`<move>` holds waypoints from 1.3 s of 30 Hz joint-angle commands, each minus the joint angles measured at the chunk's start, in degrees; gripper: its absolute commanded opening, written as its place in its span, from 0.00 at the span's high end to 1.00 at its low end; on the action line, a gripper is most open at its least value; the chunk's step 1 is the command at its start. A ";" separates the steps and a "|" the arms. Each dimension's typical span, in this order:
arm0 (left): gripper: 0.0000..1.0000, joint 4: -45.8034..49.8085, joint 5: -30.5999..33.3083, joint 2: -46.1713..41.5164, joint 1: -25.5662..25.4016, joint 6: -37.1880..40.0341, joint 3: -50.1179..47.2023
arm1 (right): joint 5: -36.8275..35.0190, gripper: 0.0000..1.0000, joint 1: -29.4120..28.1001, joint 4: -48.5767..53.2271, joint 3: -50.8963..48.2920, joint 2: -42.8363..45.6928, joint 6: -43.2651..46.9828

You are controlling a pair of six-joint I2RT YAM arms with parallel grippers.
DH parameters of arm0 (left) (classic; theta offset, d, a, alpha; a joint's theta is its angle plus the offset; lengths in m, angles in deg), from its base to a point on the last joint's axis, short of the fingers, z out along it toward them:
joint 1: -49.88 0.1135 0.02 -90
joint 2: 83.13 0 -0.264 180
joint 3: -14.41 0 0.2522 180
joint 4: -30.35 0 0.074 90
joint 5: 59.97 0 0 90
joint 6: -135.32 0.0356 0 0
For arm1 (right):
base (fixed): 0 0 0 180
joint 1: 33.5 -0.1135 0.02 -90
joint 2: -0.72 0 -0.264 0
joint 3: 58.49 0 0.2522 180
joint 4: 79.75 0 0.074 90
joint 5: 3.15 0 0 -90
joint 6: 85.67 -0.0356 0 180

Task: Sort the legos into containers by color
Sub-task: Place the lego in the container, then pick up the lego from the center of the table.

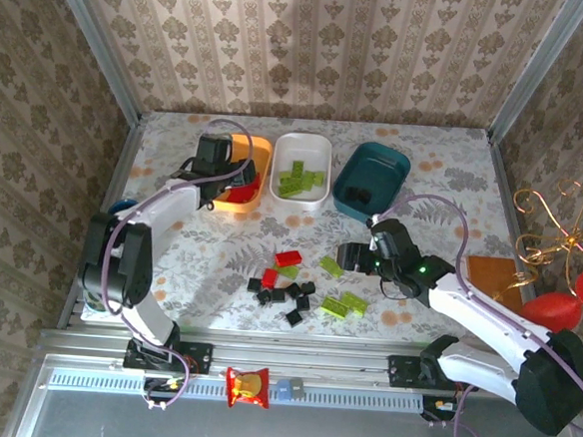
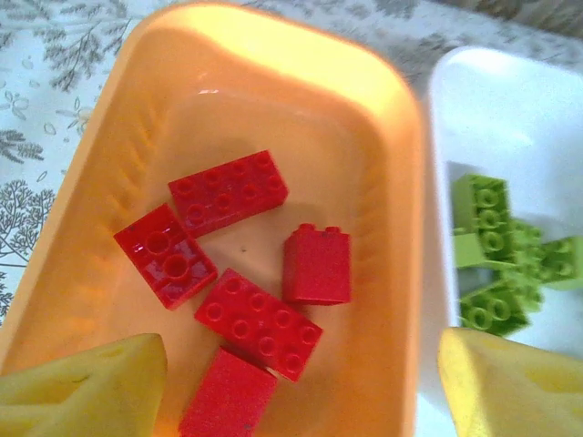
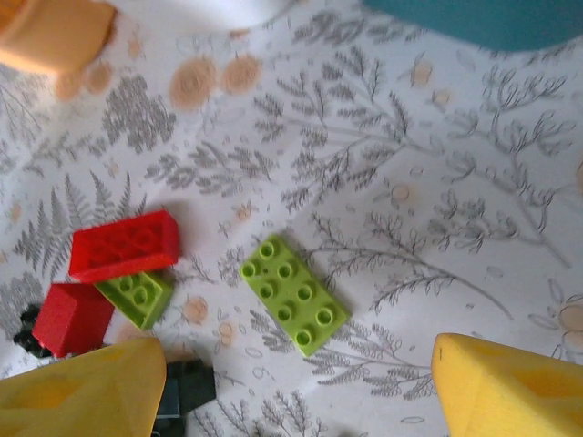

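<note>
**While both tools gape, a skewed grab is the risk**

As the left tool (image 2: 301, 378) hangs wide and empty over the orange tray (image 2: 109, 118), five red bricks (image 2: 228, 191) lie inside it, one just below its fingers. The right tool (image 3: 291, 382), also wide, hovers above a lime brick (image 3: 293, 293) lying flat on the desk (image 3: 437, 182), apart from a red-and-lime cluster (image 3: 123, 246). Closing askew could skate that brick away or pinch only a corner, so it drops short of the white tray (image 1: 316, 150). Black bricks (image 1: 278, 296) lie unsorted nearby.

orange tray (image 2: 109, 137): five red bricks (image 2: 258, 323) | white tray (image 2: 510, 109): lime bricks (image 2: 492, 246) | tool (image 2: 301, 391): jaws apart, empty
</note>
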 commanded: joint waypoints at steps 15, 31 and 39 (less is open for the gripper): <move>0.00 -1.79 -6.51 -30.60 -9.49 -4.45 -23.03 | -8.10 0.23 -9.96 7.89 12.92 -26.51 9.21; 0.00 0.00 -7.01 -34.12 -9.64 -5.75 -27.42 | -14.79 0.45 -10.73 10.16 19.36 -38.19 10.35; 0.00 -1.55 -7.57 -35.64 -10.67 -5.74 -29.56 | -14.40 0.72 -9.63 6.26 16.86 -33.49 10.50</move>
